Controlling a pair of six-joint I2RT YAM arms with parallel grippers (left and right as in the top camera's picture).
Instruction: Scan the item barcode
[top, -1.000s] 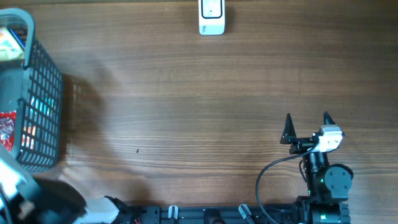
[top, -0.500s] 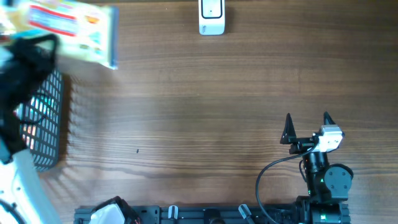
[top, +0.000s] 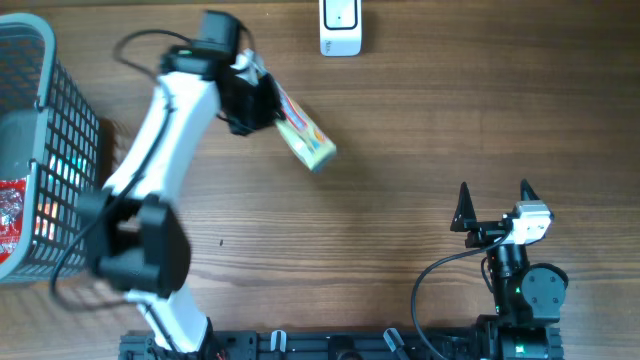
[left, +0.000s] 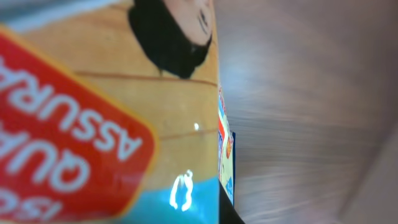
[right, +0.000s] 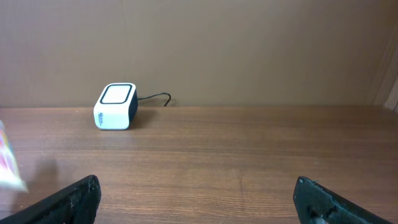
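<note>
Packet (top: 303, 136) of food, one only, is pinched at its end by the left tool (top: 258, 102), whose fingers are pressed together on it. It hangs tilted above the desk (top: 400, 130), between the basket (top: 70, 150) and the scanner (top: 341, 28), touching neither. In the overhead view it sits to the left of the scanner and nearer the robot's side. The left wrist view is about half filled by its wrapper (left: 106, 124): tan and pale blue, with a black shape near the top. A red patch (left: 56, 143) carries white capitals that run upside down and are cut off by the frame. Only "ASSURA", "QUA" and "ISO" can be made out, so the brand cannot be read. A narrow edge of the wrapper shows small red, blue and yellow print, too small to read.

One scanner, a small white box with a white top face (right: 115, 106) outlined in black, stands at the far edge of the desk with a thin black cable (right: 154, 98) behind it. No writing on it is legible.

One grey mesh basket stands at the left edge. It holds a red foil wrapper (top: 10, 212) and other things seen only dimly through the mesh.

The right tool (top: 495, 195) rests near the robot's side, well apart from the packet, its fingers spread wide and holding nothing. Bare wood lies between packet and scanner.
</note>
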